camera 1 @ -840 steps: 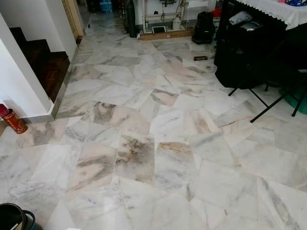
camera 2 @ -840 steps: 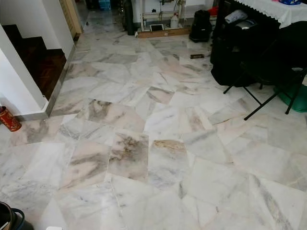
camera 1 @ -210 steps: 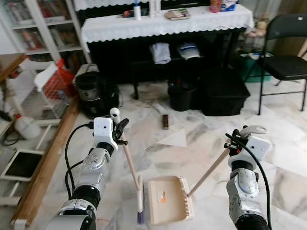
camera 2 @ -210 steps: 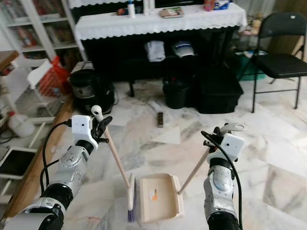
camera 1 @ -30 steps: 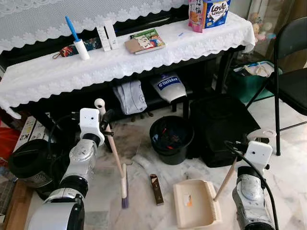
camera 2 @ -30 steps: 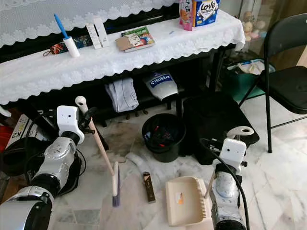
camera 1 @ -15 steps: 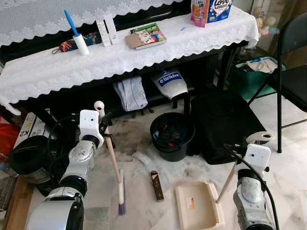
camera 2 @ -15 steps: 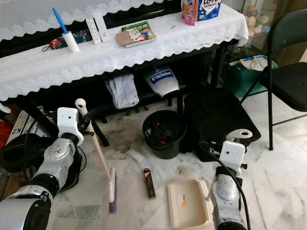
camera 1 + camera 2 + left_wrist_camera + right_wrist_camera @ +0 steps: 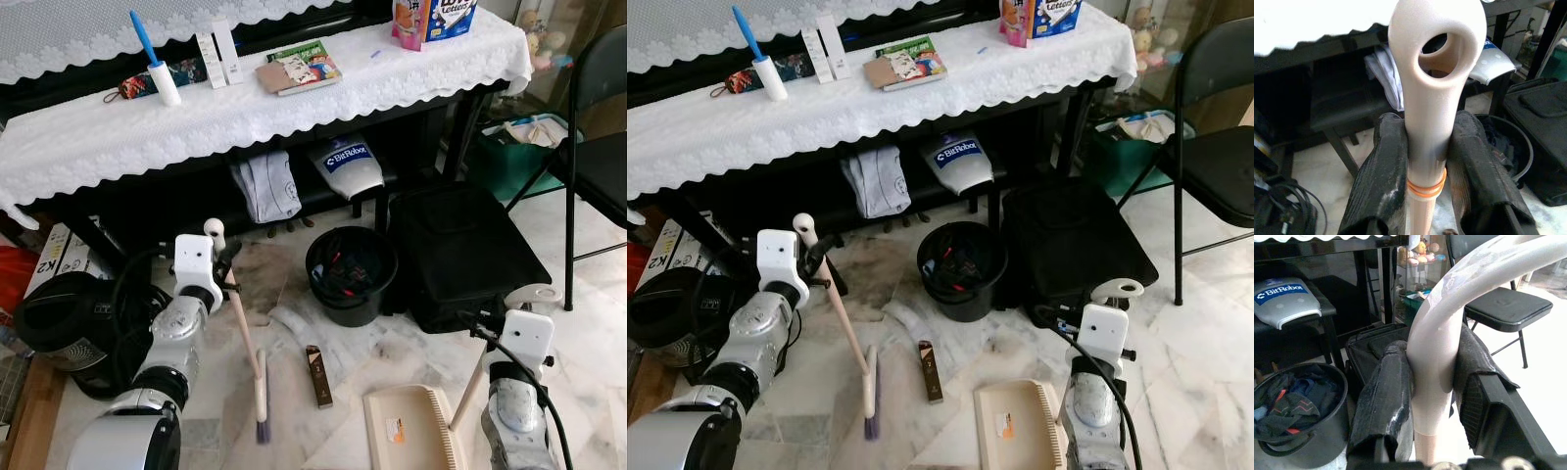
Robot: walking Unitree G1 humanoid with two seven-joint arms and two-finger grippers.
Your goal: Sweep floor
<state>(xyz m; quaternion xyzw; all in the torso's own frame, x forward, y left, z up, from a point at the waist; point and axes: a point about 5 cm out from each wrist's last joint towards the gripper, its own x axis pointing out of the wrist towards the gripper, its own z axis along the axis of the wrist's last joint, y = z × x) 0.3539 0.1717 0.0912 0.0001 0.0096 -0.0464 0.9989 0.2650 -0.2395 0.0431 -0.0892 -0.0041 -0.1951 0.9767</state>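
Observation:
My left gripper (image 9: 223,262) is shut on the cream handle of a small broom (image 9: 245,343), whose purple bristles (image 9: 262,429) touch the marble floor. In the left wrist view both black fingers (image 9: 1385,166) clamp the broom handle (image 9: 1430,112). My right gripper (image 9: 1109,299) is shut on the pale handle of the beige dustpan (image 9: 1017,424), which rests on the floor at bottom right. The right wrist view has its fingers (image 9: 1386,396) around the dustpan handle (image 9: 1435,377). A small dark brown bar (image 9: 315,374) lies on the floor between broom and dustpan.
A black bin (image 9: 350,272) with dark cloths stands in front of a black table with a white lace cloth (image 9: 245,98). A black case (image 9: 460,250) sits to its right, a folding chair (image 9: 598,137) at far right, a black appliance (image 9: 59,318) with cables at left.
The camera has shifted a little. The broom head slid right toward the brown bar, and the dustpan sits lower in view. Both grips are unchanged.

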